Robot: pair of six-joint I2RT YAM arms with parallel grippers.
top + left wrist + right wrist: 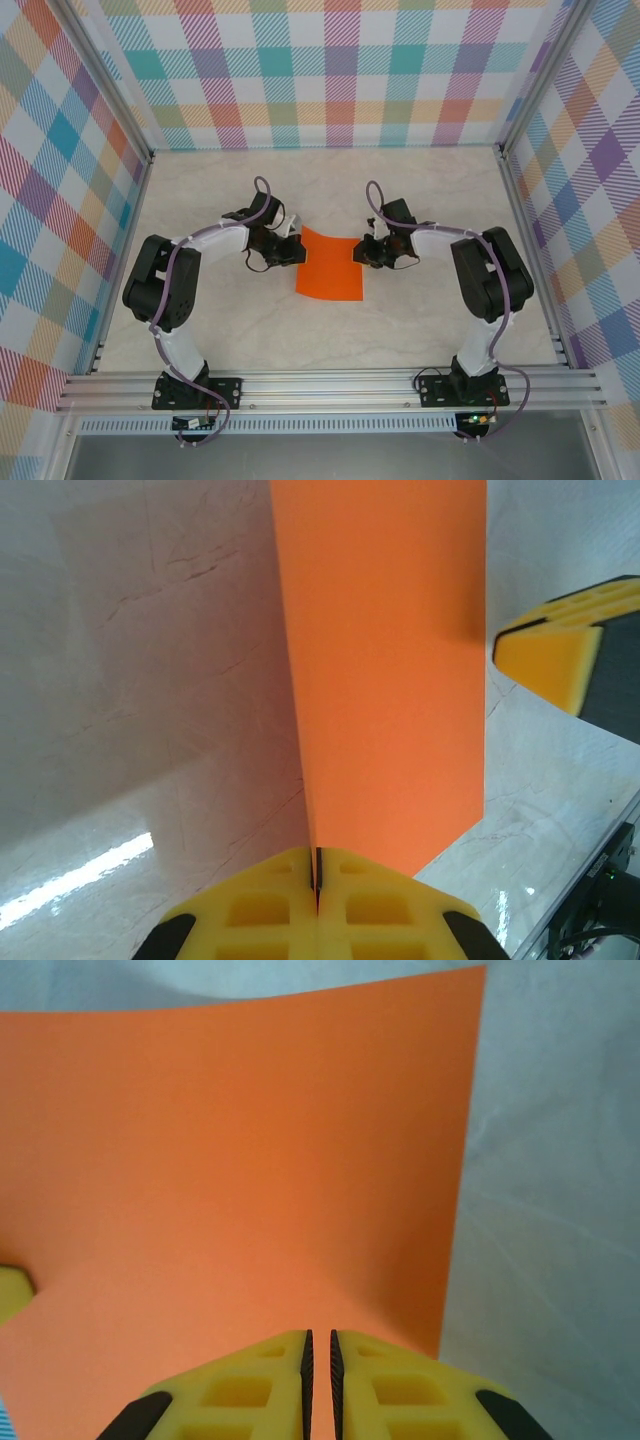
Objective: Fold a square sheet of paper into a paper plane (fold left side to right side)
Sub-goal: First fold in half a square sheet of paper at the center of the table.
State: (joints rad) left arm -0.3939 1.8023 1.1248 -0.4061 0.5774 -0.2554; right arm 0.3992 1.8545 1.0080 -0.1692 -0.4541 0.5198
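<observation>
The square sheet of paper [330, 265] is bright orange and sits mid-table between both arms. My left gripper [296, 248] is at its left edge, shut on that edge. In the left wrist view the sheet [385, 670] shows its broad face above the closed yellow fingertips [380, 900] and rises away from the table. My right gripper [358, 250] is at the sheet's upper right corner. In the right wrist view its pads stand a thin slit apart over the sheet [240, 1160]. Orange shows through the slit, and I cannot tell whether paper is pinched.
The marble-look tabletop [200, 320] lies all around the sheet. Checked walls [330, 70] and aluminium frame rails [330, 385] enclose it. The right gripper's yellow fingertip [560, 660] shows at the right of the left wrist view.
</observation>
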